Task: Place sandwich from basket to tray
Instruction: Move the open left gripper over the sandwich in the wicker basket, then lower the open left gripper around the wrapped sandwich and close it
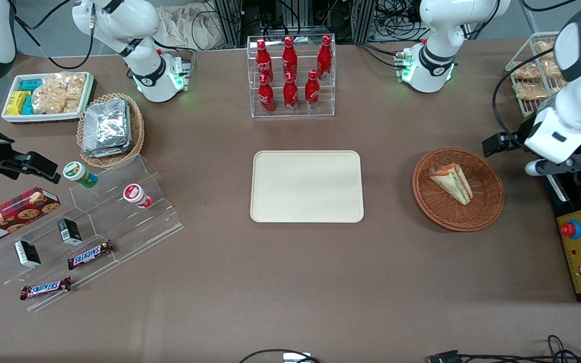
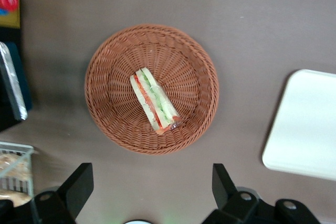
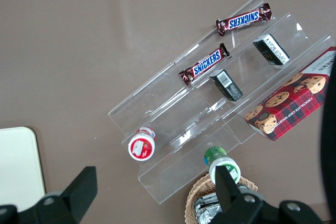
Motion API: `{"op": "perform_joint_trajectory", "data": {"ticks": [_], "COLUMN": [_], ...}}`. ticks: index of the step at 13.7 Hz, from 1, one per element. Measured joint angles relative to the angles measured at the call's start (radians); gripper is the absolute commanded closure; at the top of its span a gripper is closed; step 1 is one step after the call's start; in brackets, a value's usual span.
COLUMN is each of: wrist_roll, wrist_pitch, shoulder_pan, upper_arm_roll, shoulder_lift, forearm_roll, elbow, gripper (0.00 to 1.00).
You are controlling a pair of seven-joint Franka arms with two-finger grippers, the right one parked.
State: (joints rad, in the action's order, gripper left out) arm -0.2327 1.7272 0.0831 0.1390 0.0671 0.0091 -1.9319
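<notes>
Nearest the front camera, toward the parked arm's end of the brown tabletop (image 1: 290, 282): a stepped clear acrylic stand (image 1: 119, 222) carrying two Snickers bars (image 1: 90, 254), two small dark boxes (image 1: 70, 231), a box of cookies (image 1: 10, 214) and two small lidded cups (image 1: 80, 174). Mid-tabletop, flat and bare: the cream tray (image 1: 306, 186). Toward the working arm's end, well apart from the tray and level with it: the round reddish-brown basket (image 1: 487, 212), holding the sandwich (image 1: 452, 182), a wrapped wedge lying across the basket floor with green and red filling showing. Beside the basket at the table edge: a yellow control panel with a red button (image 1: 579, 252). Farther from the camera: an oval tan basket of foil packets (image 1: 109, 128), a white dish of snacks (image 1: 46, 96), a clear rack of red bottles (image 1: 290, 75) and a wire rack of baked goods (image 1: 532, 75). Nothing lying over the sandwich or between it and the tray. Held above the basket, at the working arm's end: the end effector (image 2: 152, 190), its dark fingers (image 2: 79, 184) spread wide and gripping nothing, touching neither basket nor sandwich. Seen from the wrist camera, sandwich roughly centred in the basket, in line with the gap between the fingers
</notes>
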Motion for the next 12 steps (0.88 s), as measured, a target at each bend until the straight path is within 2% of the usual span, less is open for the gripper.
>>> {"op": "perform_joint_trajectory", "data": {"ticks": [7,10,12], "wrist_roll": [-0.125,-0.129,-0.138], "wrist_pitch": [0.408,0.574,0.627], "shoulder_pan": [0.012,0.052,0.071], "upper_arm_roll": [-0.012,-0.017,-0.017], "shoulder_lift": [0.103,0.104,0.096], "forearm_roll": [0.001,-0.001,-0.005], "elbow": [-0.459,-0.594,-0.627], "gripper": [0.00,0.00,0.00]}}
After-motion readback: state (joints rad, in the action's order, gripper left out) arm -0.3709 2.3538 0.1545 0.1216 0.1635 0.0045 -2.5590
